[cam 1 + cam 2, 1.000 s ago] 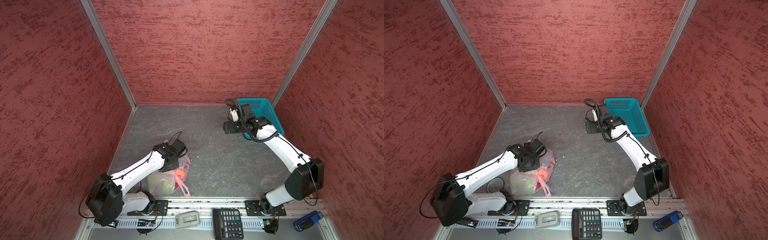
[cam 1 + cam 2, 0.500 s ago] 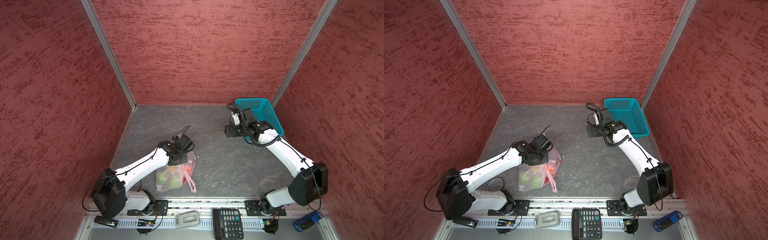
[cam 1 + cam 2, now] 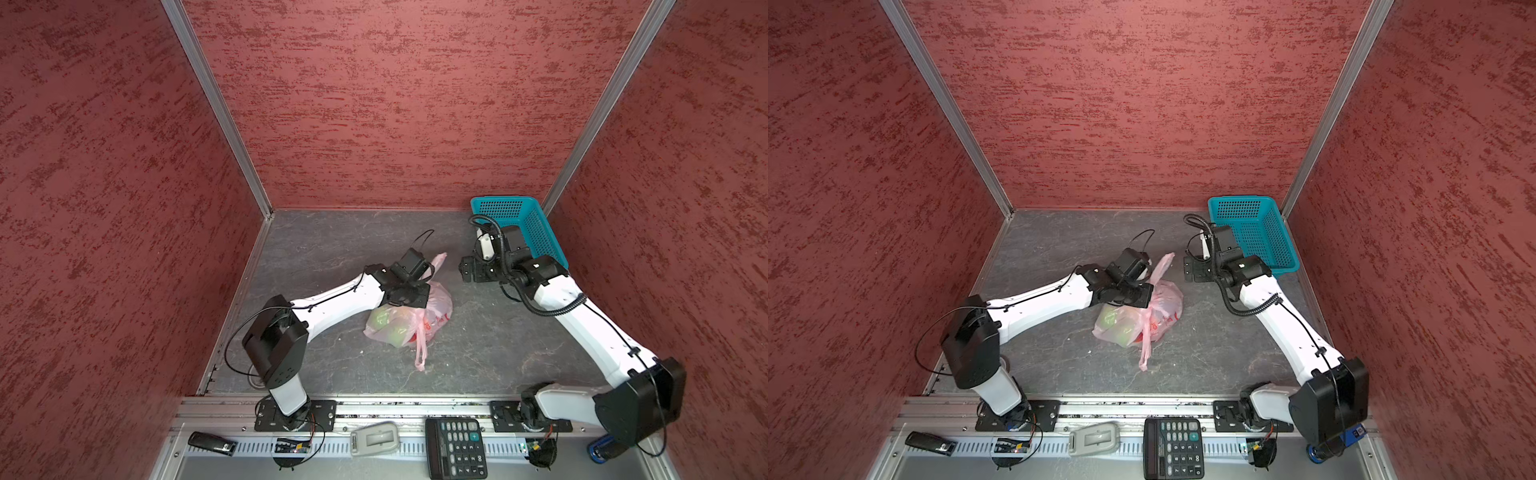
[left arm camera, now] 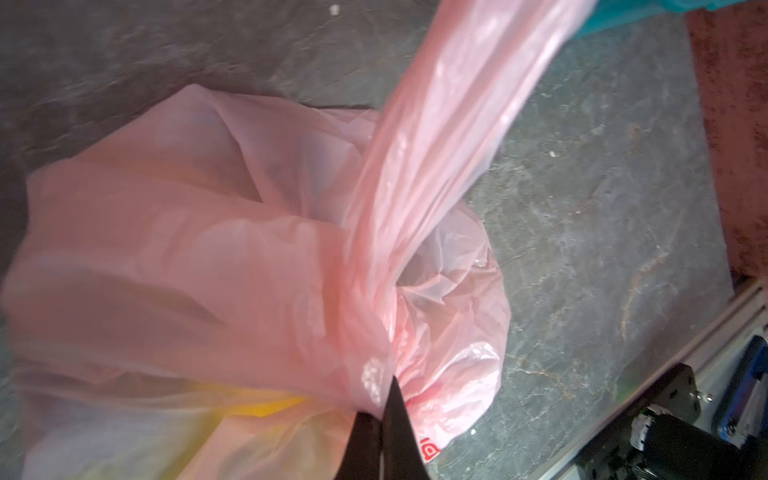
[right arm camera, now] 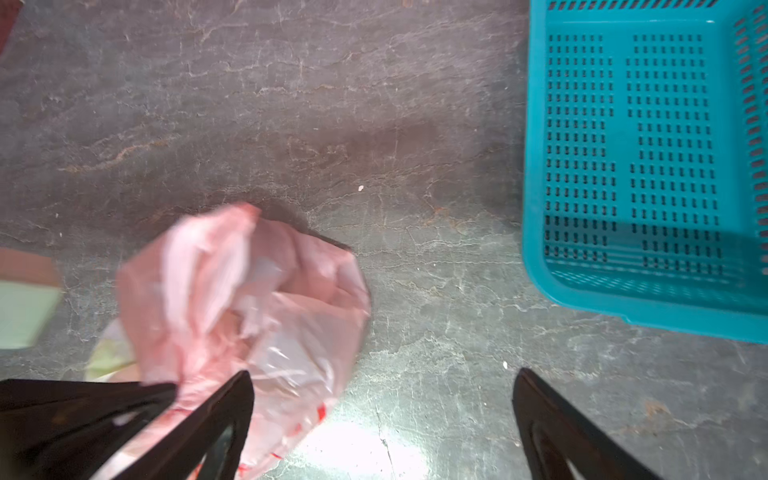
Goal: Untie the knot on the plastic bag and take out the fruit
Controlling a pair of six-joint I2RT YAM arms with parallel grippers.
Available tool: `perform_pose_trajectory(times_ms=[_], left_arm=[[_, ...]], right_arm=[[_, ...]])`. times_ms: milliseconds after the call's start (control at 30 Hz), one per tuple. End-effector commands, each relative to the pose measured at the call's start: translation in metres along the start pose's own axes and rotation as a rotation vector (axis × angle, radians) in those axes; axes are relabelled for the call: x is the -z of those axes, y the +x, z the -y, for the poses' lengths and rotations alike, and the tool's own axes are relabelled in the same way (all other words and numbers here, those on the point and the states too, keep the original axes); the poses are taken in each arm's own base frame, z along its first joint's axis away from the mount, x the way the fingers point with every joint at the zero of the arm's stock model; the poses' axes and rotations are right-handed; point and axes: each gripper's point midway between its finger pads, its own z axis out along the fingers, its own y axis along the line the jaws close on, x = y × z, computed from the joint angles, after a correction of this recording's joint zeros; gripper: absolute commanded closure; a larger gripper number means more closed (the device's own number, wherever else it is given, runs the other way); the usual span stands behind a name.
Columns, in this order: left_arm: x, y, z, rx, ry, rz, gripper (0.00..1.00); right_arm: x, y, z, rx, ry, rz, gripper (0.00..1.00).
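Two jaws, two stories: left gripper (image 4: 384,399) is pinched tight on the plastic bag (image 3: 409,320) right at the knot (image 4: 374,328) in the middle of the table (image 3: 332,249), right gripper (image 5: 383,374) gapes wide and empty nearby, and that thin, slippery film looks best grabbed by the loose handle (image 4: 449,124).

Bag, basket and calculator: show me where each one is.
bag (image 3: 438,305): in a top view, its pink side.
basket (image 3: 540,235): in a top view, its perforated floor.
calculator (image 3: 457,453): in a top view, its keypad.
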Motion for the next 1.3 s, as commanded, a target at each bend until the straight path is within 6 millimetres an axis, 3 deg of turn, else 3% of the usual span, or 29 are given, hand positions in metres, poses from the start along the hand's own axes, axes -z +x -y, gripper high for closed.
perform_pose_trajectory(times_ms=[0, 100, 167, 200, 233, 367, 467, 633, 700, 1067, 1167, 1267], left_arm=[[0.000, -0.012, 0.028, -0.070, 0.084, 0.021, 1.00], [-0.004, -0.013, 0.026, -0.061, 0.075, 0.022, 0.97], [0.000, -0.014, 0.024, -0.063, 0.066, 0.030, 0.78], [0.004, -0.016, 0.024, -0.065, 0.059, 0.041, 0.62], [0.010, -0.018, 0.023, -0.065, 0.051, 0.057, 0.53], [0.034, -0.025, 0.014, -0.065, 0.003, 0.128, 0.41], [0.041, -0.014, 0.010, -0.095, -0.011, 0.120, 0.41], [0.032, 0.027, -0.004, -0.159, -0.096, 0.039, 0.39], [0.030, 0.034, -0.010, -0.163, -0.127, 0.042, 0.36], [0.000, 0.028, -0.008, -0.143, -0.154, 0.062, 0.24], [-0.008, 0.029, -0.002, -0.126, -0.127, 0.055, 0.29], [-0.011, 0.030, -0.005, -0.114, -0.140, 0.054, 0.51]], right_arm=[[0.011, 0.010, 0.009, -0.035, 0.027, -0.012, 0.01], [0.015, 0.019, 0.006, -0.045, -0.005, -0.017, 0.01], [0.018, 0.023, 0.003, -0.055, -0.030, -0.007, 0.01], [0.020, 0.024, 0.000, -0.059, -0.052, 0.003, 0.01], [0.022, 0.027, -0.002, -0.062, -0.074, 0.011, 0.01], [0.025, 0.039, -0.015, -0.057, -0.164, 0.008, 0.01], [0.025, 0.050, -0.030, -0.032, -0.242, -0.003, 0.01], [0.019, 0.068, -0.045, 0.026, -0.280, -0.027, 0.01], [0.016, 0.075, -0.049, 0.042, -0.278, -0.032, 0.01], [0.002, 0.091, -0.049, 0.045, -0.252, -0.034, 0.01], [-0.001, 0.093, -0.048, 0.046, -0.241, -0.033, 0.01], [-0.003, 0.095, -0.046, 0.039, -0.233, -0.028, 0.01]])
